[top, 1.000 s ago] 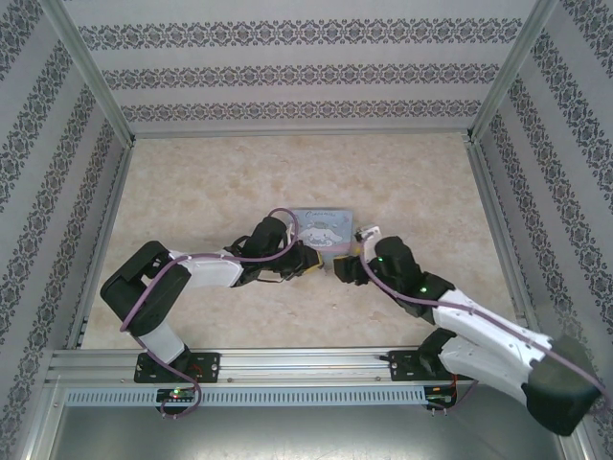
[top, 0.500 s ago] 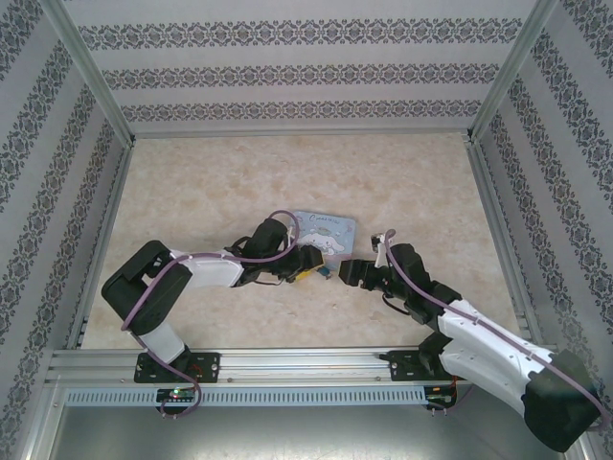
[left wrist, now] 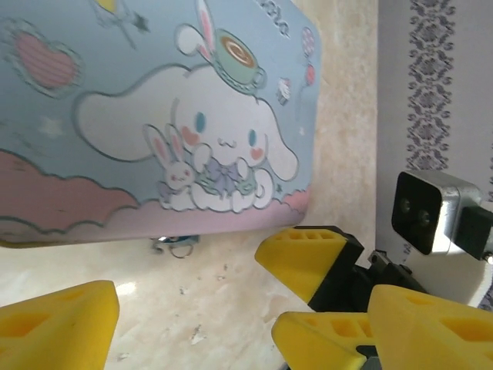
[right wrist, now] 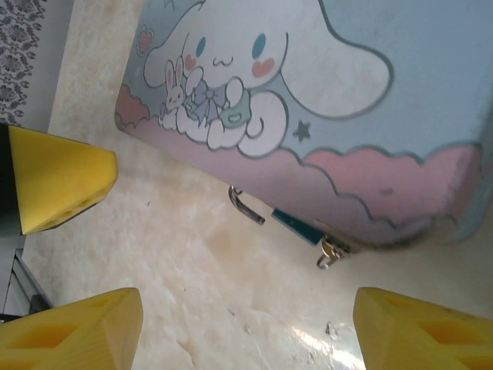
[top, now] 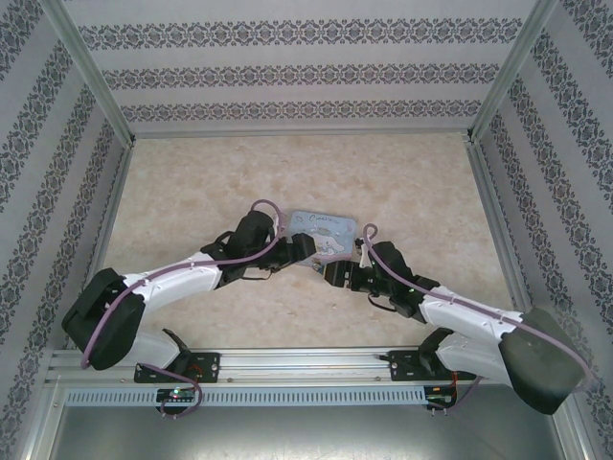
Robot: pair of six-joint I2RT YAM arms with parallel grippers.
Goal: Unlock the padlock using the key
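**A:** What has changed since a second ago?

**B:** Seen from above, the left arm has lifted and moved slightly left and the right arm has swung in; the left gripper [top: 308, 254] and the right gripper [top: 328, 270] now meet at the near edge of the tin [top: 326, 226].

**A:** And from the left wrist?

**B:** The left gripper [left wrist: 239, 324] stands wide apart, holding nothing; the padlock [left wrist: 176, 245] peeps out at the tin's edge, ahead and slightly left.

**A:** The right wrist?

**B:** The right gripper [right wrist: 246, 324] is also spread and empty; the padlock [right wrist: 296, 223] lies on the table [right wrist: 192, 308] straight ahead, touching the tin, its long axis along that edge; thin silver shackle to the left, teal body in the middle, and a small metal bit at the right end, probably the key [right wrist: 331, 250]; whether it is seated I cannot tell; I judge the right arm faces it more squarely.
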